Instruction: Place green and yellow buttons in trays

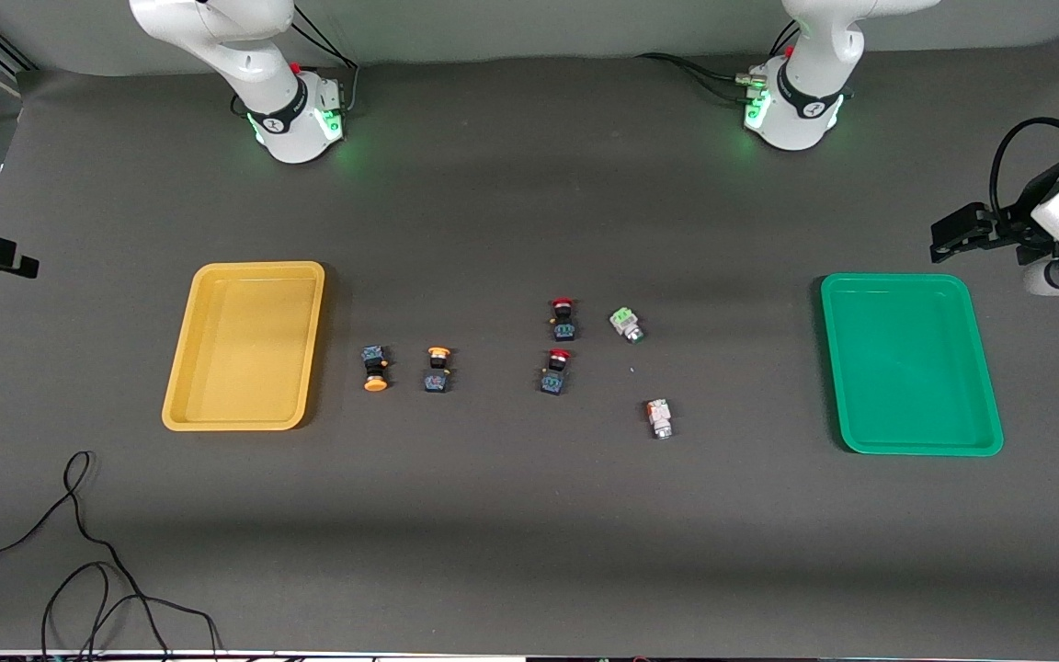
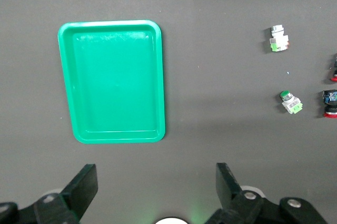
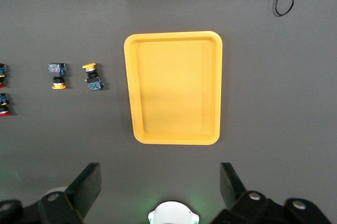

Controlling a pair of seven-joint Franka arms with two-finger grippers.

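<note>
Nothing has been picked up yet: both trays are bare, the yellow tray at the right arm's end of the table and the green tray at the left arm's end, with all the switches lying on the mat between them. The two yellow-capped buttons lie side by side near the yellow tray; the whitish button marked green and the whitish one marked orange-red lie toward the green tray, though well apart from it. The left gripper hangs high over the mat by the green tray, fingers spread wide and holding nothing; the right gripper does the same by the yellow tray. The trap, I'd say, is the pair of red-capped switches: the upper one sits just beside the green-marked button, so a careless reach could knock it or grab the wrong part. These little bodies lie on their sides and look ready to roll or twist out of a pinch.
</note>
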